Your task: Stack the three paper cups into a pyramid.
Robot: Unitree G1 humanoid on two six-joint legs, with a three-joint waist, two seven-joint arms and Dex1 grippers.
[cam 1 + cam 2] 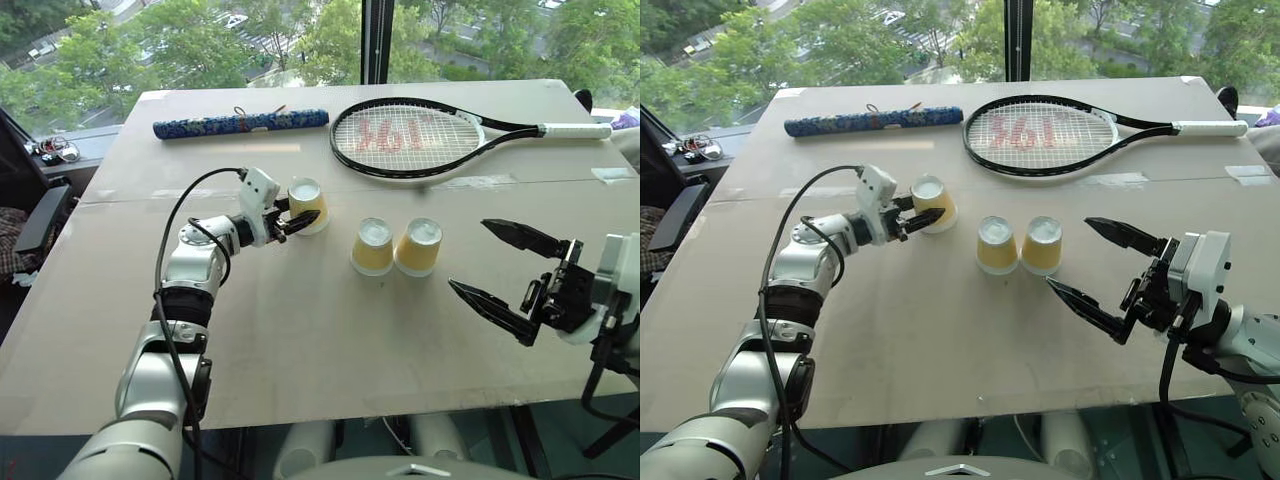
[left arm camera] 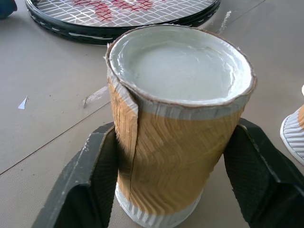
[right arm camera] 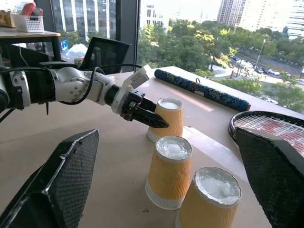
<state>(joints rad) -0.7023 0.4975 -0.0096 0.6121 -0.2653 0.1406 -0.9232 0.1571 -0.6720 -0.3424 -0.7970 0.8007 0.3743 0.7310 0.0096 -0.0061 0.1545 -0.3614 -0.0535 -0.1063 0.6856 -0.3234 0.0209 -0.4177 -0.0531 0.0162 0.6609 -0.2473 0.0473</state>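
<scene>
Three paper cups stand upside down on the table, white bases up. My left gripper (image 1: 302, 218) is shut on the left cup (image 1: 307, 203), one black finger (image 2: 85, 185) pressed on each side of its yellow-tan wall (image 2: 175, 156), which is rippled. That cup's rim rests on the table. The other two cups (image 1: 373, 247) (image 1: 418, 246) sit side by side, touching, to the right of it. My right gripper (image 1: 467, 254) hovers open, just right of that pair and nearer to me, with nothing between its fingers (image 3: 61, 180).
A tennis racket (image 1: 405, 137) lies at the back of the table (image 1: 300, 340), its white handle toward the right. A long blue patterned roll (image 1: 240, 123) lies at the back left. A black chair (image 1: 40, 215) stands off the table's left edge.
</scene>
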